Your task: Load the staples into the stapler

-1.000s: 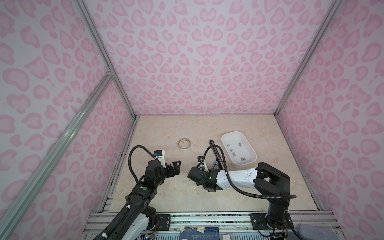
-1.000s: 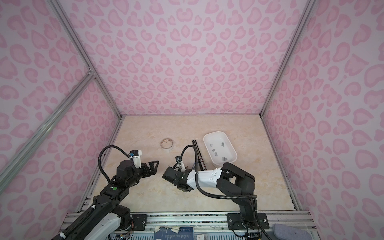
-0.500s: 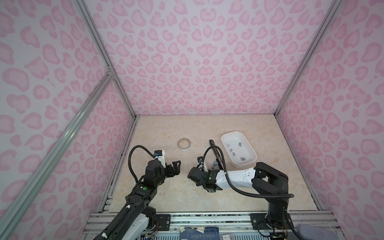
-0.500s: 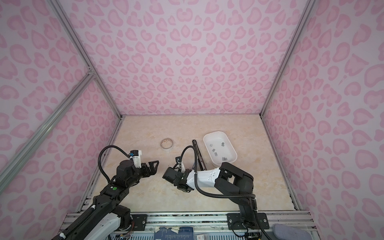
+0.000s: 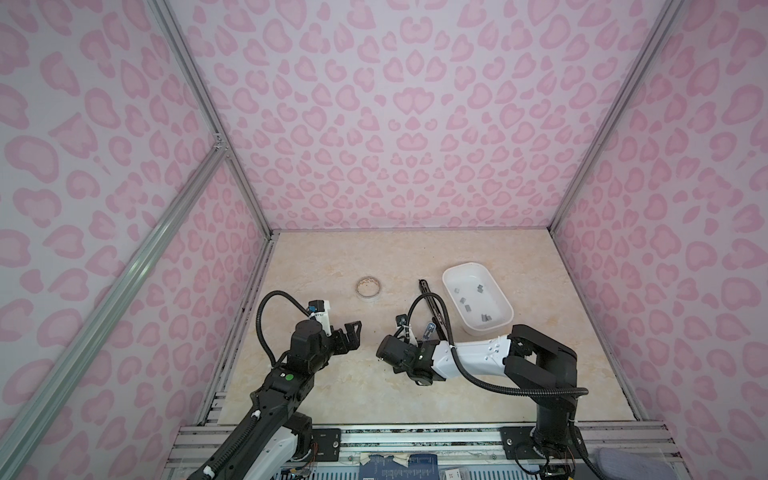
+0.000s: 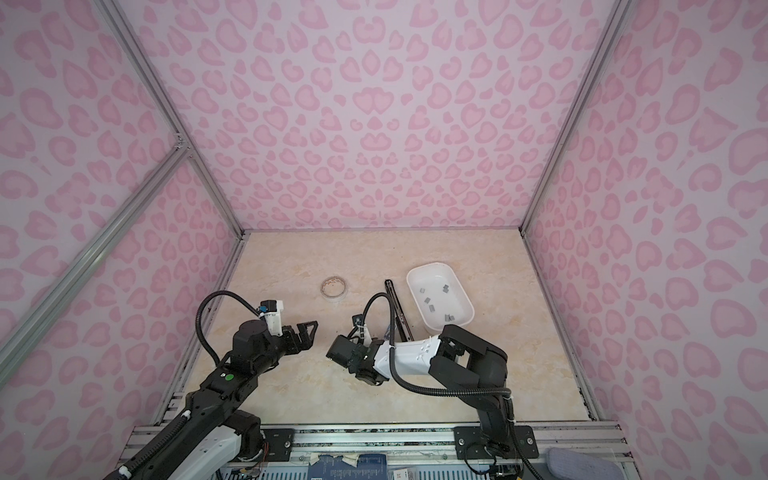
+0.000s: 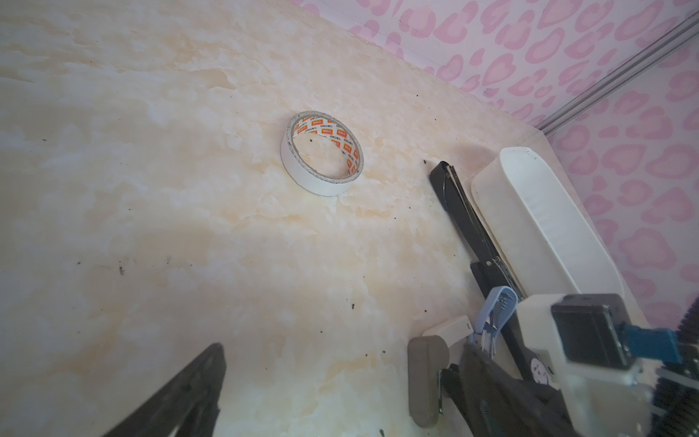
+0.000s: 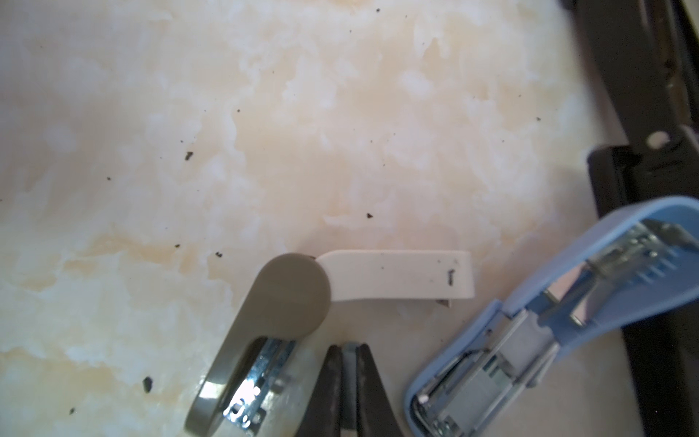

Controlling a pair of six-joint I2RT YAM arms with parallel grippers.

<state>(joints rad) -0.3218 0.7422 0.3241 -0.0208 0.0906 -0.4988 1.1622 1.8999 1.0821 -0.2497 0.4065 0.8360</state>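
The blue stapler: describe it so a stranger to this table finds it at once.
In a top view, find the white tray on the right; a long black stapler lies along its side. The blue stapler sits by that one's near end, beside a grey stapler. It alone is light blue, lid hinged open over its metal channel.

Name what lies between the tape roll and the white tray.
A long black stapler, close beside the tray; toward the tape roll the table is bare. Both top views and the left wrist view show it.
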